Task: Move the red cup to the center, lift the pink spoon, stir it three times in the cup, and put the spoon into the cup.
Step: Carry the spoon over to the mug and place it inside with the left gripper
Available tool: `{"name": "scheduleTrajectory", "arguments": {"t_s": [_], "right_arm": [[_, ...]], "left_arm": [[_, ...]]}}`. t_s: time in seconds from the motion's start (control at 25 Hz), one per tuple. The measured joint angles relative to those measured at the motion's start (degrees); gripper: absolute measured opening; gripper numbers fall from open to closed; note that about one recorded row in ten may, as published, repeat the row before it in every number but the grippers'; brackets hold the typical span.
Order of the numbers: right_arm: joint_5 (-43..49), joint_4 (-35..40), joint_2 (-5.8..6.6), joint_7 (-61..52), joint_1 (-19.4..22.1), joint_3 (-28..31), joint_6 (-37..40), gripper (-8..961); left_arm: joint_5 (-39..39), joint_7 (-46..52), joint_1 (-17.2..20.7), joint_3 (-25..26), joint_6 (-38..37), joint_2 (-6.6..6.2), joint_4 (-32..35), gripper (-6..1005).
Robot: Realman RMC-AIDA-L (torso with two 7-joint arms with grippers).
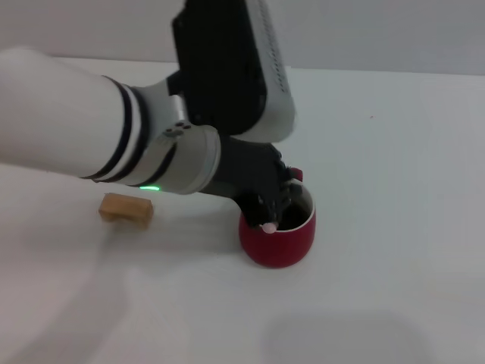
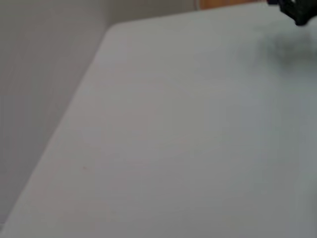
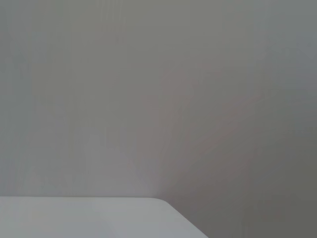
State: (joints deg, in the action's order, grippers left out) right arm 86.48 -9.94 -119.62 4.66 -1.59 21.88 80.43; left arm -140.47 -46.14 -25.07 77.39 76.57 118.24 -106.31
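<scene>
The left arm reaches in from the left of the head view and across the white table (image 1: 394,152), its dark gripper (image 1: 271,206) hanging right over the near-left rim of the red cup (image 1: 284,243). The cup stands upright on the table, a little right of the middle of the view, with its small handle (image 1: 297,174) peeking out on the far side behind the gripper. At the gripper's tip a small pale pink end shows just at the cup's rim — this looks like the handle of the pink spoon (image 1: 268,226), close by the jaws, which are slightly open and opening. The rest of the spoon is hidden by the gripper and the cup's dark inside, so how deep it reaches cannot be told.

A tan wooden block (image 1: 126,209) lies on the table well to the left of the cup, below the arm's forearm.

The right gripper is nowhere in the pictures — its wrist view shows only a pale wall and a corner of the table.
</scene>
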Motion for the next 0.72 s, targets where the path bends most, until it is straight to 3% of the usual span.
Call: {"name": "scheduleTrajectory", "arguments": {"t_s": [0.08,0.28,0.52,0.72], "right_arm": [[0.0,0.0,0.05,0.0,0.01,0.0,0.0,-1],[0.0,0.01,0.18,0.0,0.01,0.0,0.0,0],[0.0,0.12,0.18,0.0,0.05,0.0,0.0,0],[0.0,0.26,0.18,0.0,0.13,0.0,-0.01,0]], "left_arm": [[-0.01,0.98,1.53,0.01,-0.64,0.01,-1.73,88],[-0.1,4.68,2.73,-0.15,1.02,-0.05,-3.45,310],[-0.21,7.13,2.78,-0.81,1.81,0.04,-1.57,519],[0.0,7.24,2.6,-1.98,1.37,0.22,1.71,621]]}}
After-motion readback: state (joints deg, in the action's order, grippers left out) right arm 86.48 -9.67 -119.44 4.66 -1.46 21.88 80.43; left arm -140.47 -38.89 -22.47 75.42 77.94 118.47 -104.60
